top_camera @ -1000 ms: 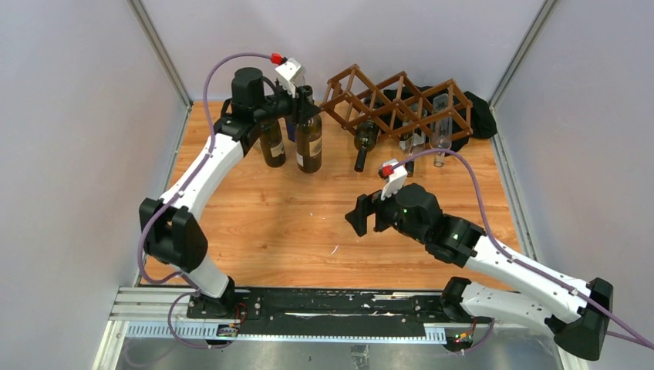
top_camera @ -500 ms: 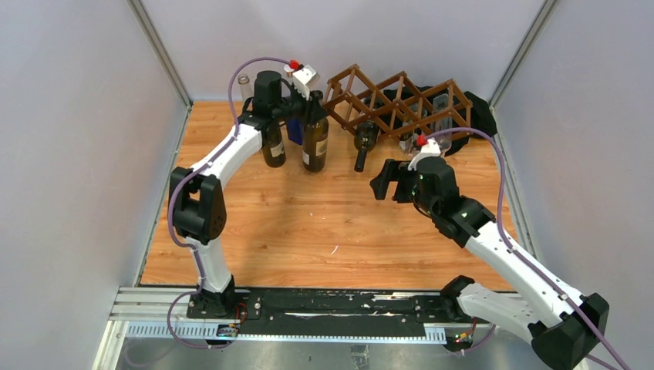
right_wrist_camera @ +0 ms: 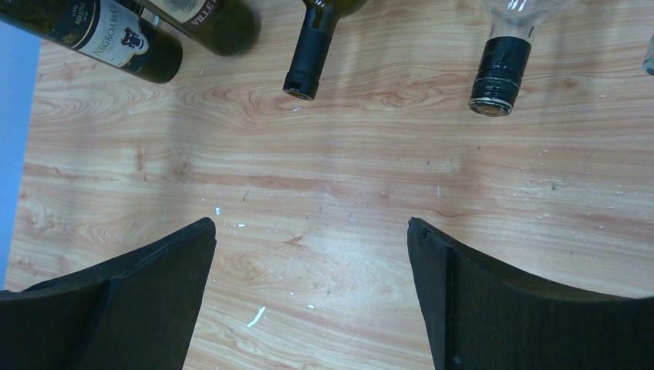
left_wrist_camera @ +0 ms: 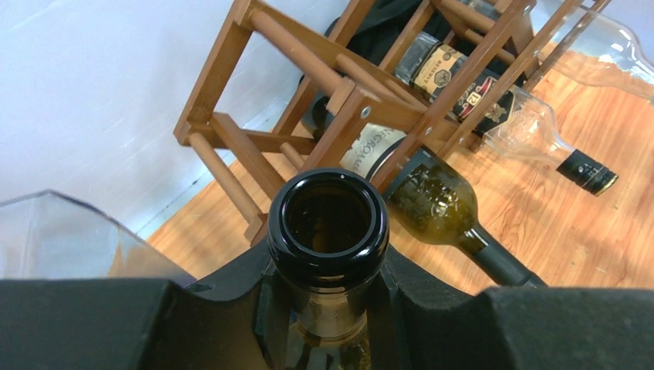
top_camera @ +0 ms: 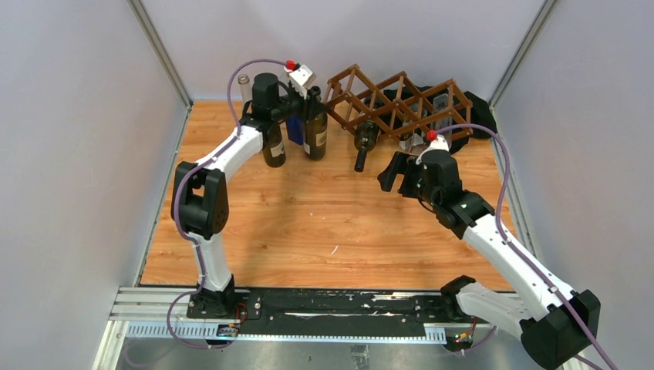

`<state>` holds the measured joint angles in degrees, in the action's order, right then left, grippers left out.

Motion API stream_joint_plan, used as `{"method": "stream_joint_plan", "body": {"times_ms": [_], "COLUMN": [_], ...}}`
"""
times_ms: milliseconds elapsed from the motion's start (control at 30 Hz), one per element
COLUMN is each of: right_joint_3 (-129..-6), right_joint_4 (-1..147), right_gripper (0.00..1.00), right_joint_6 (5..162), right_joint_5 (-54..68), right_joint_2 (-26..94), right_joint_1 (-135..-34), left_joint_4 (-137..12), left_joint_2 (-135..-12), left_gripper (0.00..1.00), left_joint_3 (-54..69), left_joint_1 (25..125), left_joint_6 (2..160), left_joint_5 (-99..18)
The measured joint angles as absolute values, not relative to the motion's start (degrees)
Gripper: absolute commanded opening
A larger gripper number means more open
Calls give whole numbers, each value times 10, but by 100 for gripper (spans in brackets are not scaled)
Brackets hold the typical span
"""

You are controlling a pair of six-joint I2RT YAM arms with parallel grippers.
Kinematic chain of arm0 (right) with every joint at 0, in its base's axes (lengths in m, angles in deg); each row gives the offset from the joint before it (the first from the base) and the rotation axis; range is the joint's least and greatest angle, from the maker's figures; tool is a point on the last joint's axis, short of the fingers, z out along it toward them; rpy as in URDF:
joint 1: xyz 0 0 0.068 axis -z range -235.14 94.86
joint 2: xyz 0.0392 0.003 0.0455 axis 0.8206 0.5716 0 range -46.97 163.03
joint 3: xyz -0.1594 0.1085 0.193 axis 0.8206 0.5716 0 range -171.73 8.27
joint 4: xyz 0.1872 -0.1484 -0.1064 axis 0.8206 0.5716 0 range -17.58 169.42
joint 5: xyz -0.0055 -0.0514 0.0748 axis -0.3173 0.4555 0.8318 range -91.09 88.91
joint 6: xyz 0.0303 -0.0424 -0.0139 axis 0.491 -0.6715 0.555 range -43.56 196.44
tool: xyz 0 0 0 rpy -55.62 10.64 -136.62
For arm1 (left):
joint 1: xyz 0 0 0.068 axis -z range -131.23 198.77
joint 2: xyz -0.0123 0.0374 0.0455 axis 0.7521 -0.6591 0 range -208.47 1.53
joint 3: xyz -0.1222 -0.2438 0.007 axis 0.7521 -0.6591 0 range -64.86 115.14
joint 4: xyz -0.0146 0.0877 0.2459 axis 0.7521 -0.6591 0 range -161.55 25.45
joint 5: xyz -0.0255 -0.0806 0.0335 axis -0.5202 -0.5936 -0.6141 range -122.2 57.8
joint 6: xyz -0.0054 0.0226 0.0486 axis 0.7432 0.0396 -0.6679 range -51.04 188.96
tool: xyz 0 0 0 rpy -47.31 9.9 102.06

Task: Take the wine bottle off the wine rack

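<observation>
The wine bottle (top_camera: 315,131) we are handling is already out of the wine rack (top_camera: 401,92). It stands upright just beside the rack's left end, next to another brown bottle (top_camera: 271,146) on the table (top_camera: 308,223). We cannot tell whether its base rests on the wood. Our left gripper (top_camera: 310,98) is clenched around its neck just under the open mouth. We judge that hold keeps the bottle vertical while it is being set down.

More bottles lie in the lattice cells. A green bottle (right_wrist_camera: 312,46) and a clear bottle (right_wrist_camera: 501,69) with a dark cap poke their necks out toward us over the table. Our right gripper (right_wrist_camera: 312,293) hangs just in front of those necks with its fingers spread wide and nothing between them. We take it to be lined up for the next pull.
</observation>
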<state>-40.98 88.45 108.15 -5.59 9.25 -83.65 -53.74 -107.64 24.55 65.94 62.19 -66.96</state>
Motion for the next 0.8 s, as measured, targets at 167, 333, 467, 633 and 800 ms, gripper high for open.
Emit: {"method": "stream_joint_plan", "body": {"times_ms": [167,333,467,633,800], "right_joint_3": [-410,-410,-410,-415,-465], "right_joint_4": [883,882,881,883,895], "right_gripper": [98,98,98,99,99], "right_joint_6": [1083,1081,1079,1078,1078], "right_joint_5": [-58,-69,-76,-79,-77], "right_joint_2": [97,97,97,105,140], "right_joint_1": [-827,-824,-822,-812,-786], "left_joint_4": [-511,-473,-455,-452,-516], "left_joint_2": [-1076,-1076,-1074,-1056,-1009], "left_gripper": [7,69,100,100,100], "left_joint_3": [215,196,184,170,183], "left_joint_1": [649,645,643,643,643], "left_joint_6": [644,656,663,670,665], "left_joint_5": [-665,-662,-660,-658,-658]}}
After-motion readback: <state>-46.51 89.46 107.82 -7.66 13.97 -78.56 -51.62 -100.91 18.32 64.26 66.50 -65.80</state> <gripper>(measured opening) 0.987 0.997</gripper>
